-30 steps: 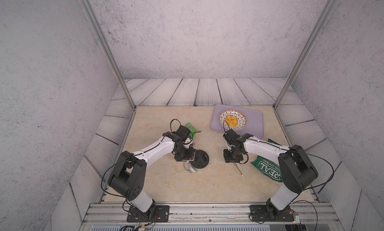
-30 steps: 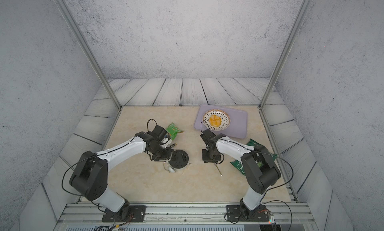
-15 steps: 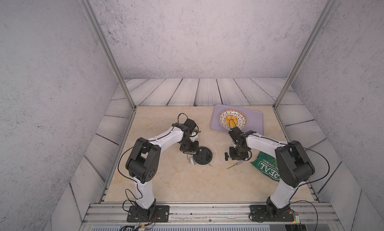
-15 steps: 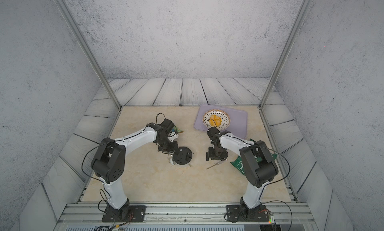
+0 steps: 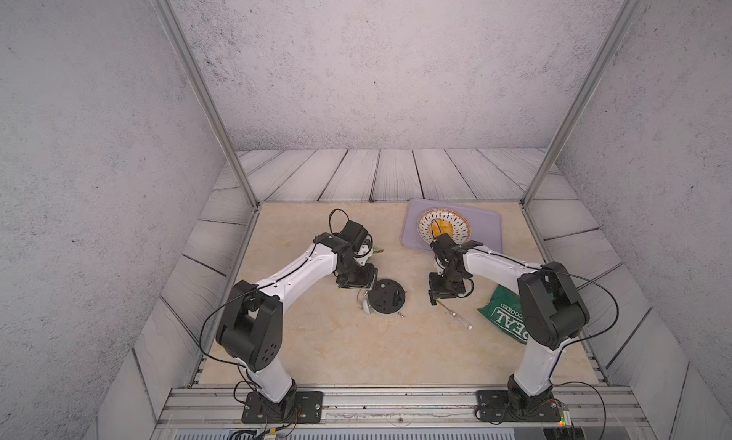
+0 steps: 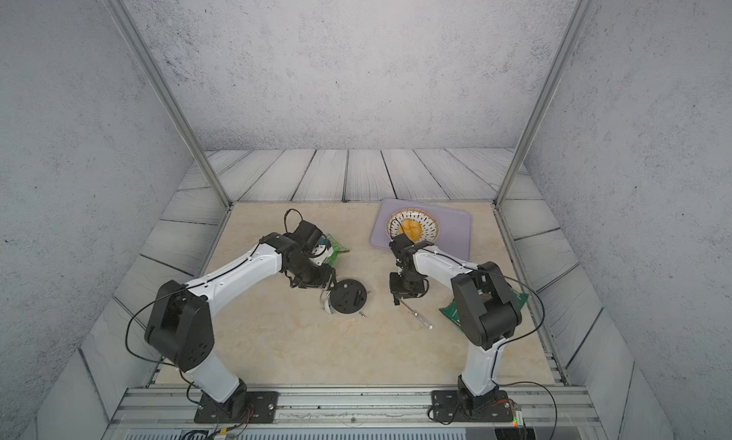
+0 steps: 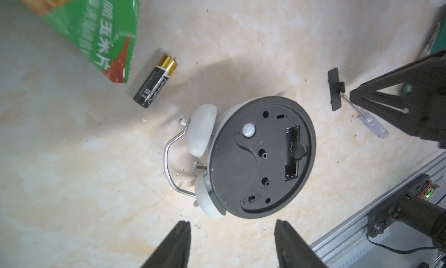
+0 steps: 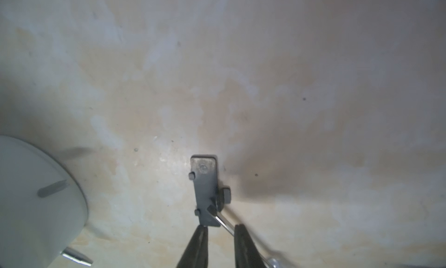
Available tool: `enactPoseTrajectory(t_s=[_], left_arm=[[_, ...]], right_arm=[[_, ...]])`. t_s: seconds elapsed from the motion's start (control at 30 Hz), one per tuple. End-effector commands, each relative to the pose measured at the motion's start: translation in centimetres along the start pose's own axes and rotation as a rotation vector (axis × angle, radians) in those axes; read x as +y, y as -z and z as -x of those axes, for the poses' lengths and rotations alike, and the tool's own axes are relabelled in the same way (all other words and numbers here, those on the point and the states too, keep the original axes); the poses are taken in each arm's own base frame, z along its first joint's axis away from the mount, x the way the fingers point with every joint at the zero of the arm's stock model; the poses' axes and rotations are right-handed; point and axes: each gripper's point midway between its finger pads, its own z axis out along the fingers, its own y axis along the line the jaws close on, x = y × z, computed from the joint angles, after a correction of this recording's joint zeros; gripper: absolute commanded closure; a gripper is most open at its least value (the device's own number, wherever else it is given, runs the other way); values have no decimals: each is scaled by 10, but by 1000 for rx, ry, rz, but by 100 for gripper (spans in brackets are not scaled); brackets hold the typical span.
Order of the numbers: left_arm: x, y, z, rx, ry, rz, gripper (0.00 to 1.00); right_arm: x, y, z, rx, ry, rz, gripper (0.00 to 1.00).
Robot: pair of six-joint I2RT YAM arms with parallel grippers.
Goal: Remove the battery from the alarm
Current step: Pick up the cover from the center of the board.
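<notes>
battery (image 7: 155,80) loose nr alarm (image 7: 260,155), its dial hidden

The left arm (image 5: 301,265) swings back out: its elbow, tucked in half a second ago, sits lower left again. The screwdriver (image 5: 455,316) has spun: nearly level a moment back, now slanting toward the lower right from the right tool (image 5: 433,299). The alarm (image 5: 386,297) ended slightly up-right of a second ago.
</notes>
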Motion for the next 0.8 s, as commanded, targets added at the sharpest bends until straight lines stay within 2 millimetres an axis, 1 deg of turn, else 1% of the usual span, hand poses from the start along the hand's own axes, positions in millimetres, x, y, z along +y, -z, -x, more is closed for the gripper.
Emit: enactPoseTrajectory(t_s=[0.0,0.1,0.23,0.33,0.43,0.6,0.7,0.77], left_arm=[[4,-4,-7,24,21,-2,39],[2,-5,-8,29,21,-9,38],[3,-5,-8,21,21,-8,38],[3,-6,-8,22,22,-10,38],[4,-6,-9,22,23,-9,38],[4,-6,-10,20,23,-9,38],[4,-4,-9,15,22,-10,38],[3,-3,-8,10,24,-12,38]], right_arm=[[-1,-6,-11,69,-8,-20,76],[-6,-5,-15,84,-17,-49,75],[-30,-5,-24,87,-39,-160,75],[-44,-3,-24,79,-56,-205,75],[-42,1,-21,69,-47,-196,74],[-13,10,-11,35,-4,-69,71],[-7,12,-2,13,-5,-52,71],[-5,9,1,19,-4,-50,71]])
